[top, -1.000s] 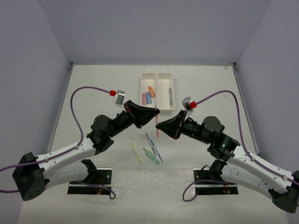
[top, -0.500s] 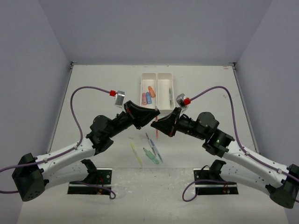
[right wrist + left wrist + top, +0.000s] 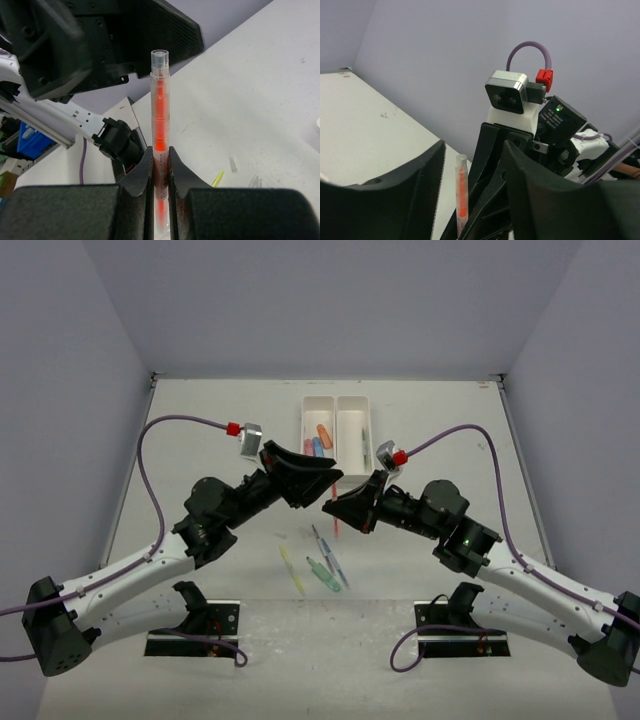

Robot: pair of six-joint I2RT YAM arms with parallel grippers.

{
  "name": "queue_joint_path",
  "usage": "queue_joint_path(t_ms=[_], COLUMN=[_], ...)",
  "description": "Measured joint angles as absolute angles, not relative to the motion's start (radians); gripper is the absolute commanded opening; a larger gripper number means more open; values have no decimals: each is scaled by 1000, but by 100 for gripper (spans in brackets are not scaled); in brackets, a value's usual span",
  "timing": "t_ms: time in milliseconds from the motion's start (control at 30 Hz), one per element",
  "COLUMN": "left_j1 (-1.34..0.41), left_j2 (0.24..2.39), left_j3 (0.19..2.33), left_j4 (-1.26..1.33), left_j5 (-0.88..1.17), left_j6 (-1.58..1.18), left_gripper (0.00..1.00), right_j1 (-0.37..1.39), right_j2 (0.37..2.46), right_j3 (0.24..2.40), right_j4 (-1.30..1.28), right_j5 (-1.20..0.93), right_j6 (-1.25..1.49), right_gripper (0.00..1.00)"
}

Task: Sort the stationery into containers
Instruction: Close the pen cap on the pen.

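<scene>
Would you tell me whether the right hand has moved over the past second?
Yes: the right hand, gripping the red pen, shifted left and slightly nearer the white tray.

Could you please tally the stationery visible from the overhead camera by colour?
Red: 1, the red pen in the right gripper
Green: 2, the green pen in the tray and the green piece
Yellow: 1, the yellow pen
Grey: 2, the grey pens
Orange: 1, the orange piece
Blue: 1, the blue piece
Pink: 1, the pink piece
Total: 9
</scene>
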State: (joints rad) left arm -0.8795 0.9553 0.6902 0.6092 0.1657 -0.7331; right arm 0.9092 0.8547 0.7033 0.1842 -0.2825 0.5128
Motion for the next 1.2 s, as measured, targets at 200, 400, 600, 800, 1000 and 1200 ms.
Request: queue_joint_path(t_ms=[200,400,600,800,1000,1200], left_j1=[-879,-879,-879,-879,-873,-858], left_j2=[952,953,957,964,962,934], left_j3=[738,739,739,739,732,645], left_j4=[538,495,485,490,516,604], left_j5=[137,133,138,150,145,99], left_j6=[-713,-713,-715,-714,-717,-745], left_gripper=[40,33,0,0,0,0], right_j1=[909,909,909,909,902,860], right_j2=[852,842,842,852,883,970], right_j3=[703,704,716,736,806,912], right_j4=[177,169,140,109,31,-90], right_j5=[-282,-282,-280,-275,-254,-317], right_j6=[510,504,497,491,469,437], right_gripper=[0,0,0,0,0,0])
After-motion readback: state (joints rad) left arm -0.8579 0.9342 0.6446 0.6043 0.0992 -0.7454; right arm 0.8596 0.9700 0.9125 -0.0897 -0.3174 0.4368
